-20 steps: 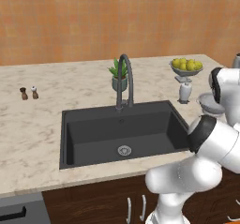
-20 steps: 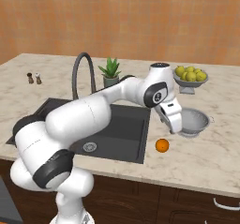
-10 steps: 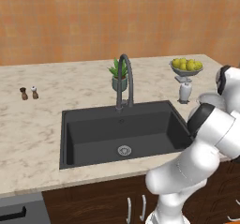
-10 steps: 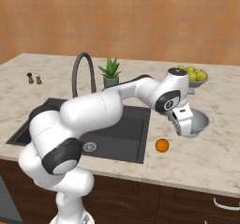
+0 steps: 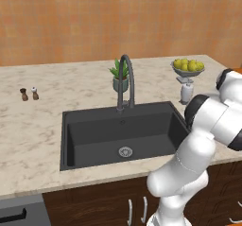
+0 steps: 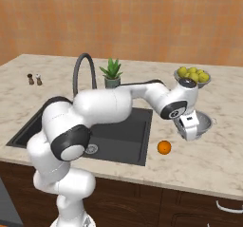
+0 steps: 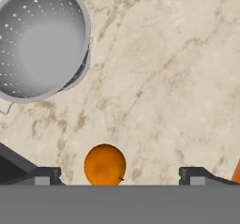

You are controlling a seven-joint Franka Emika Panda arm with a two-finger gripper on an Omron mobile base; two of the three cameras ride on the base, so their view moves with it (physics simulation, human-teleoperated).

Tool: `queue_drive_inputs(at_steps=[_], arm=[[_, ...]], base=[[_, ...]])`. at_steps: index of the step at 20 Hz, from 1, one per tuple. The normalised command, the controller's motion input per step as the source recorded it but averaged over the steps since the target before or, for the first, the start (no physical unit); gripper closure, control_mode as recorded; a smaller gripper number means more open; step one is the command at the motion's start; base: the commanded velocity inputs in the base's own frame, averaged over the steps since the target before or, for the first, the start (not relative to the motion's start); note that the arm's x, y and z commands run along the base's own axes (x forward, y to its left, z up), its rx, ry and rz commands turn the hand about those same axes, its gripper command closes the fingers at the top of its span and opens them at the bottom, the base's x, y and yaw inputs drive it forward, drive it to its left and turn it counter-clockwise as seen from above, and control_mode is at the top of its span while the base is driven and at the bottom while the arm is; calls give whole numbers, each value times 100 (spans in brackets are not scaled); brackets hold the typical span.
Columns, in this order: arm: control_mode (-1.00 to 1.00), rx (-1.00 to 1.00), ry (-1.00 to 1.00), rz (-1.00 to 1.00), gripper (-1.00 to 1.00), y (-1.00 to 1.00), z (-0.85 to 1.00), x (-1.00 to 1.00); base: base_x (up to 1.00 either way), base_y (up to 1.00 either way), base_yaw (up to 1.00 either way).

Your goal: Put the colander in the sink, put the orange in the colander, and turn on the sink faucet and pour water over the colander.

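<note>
on the counter (image 6: 223, 164) right of the sink (image 5: 118, 137), the colander (image 6: 203, 124) was seen upright and apart from the basin, with the orange (image 6: 164, 147) lying near it on the stone, between it and the sink's edge. the gripper (image 6: 191, 130) was held over the counter beside the colander. from the hand view the two tips were seen well spread, with nothing between them; the orange (image 7: 105, 164) sat low between them and the colander (image 7: 41, 40) lay off to one side. no step of the task was judged done yet. the colander was judged light, stiff and thin-walled, likely slick on its curved metal, so a pinch across the rim, one finger inside and one outside, was thought the safest hold. the faucet (image 5: 125, 81) stood untouched behind the sink.
</note>
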Motion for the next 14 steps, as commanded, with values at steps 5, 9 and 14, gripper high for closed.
queue_drive_inputs(at_steps=[5, 9, 14], arm=[[-100, 5, -2, 0, -100, -19, -26, 35], [-100, 6, 0, 0, -100, -24, -21, 36], [-100, 6, 0, 0, -100, -26, -18, 36]], base=[[0, 0, 0], [0, 0, 0], [0, 0, 0]])
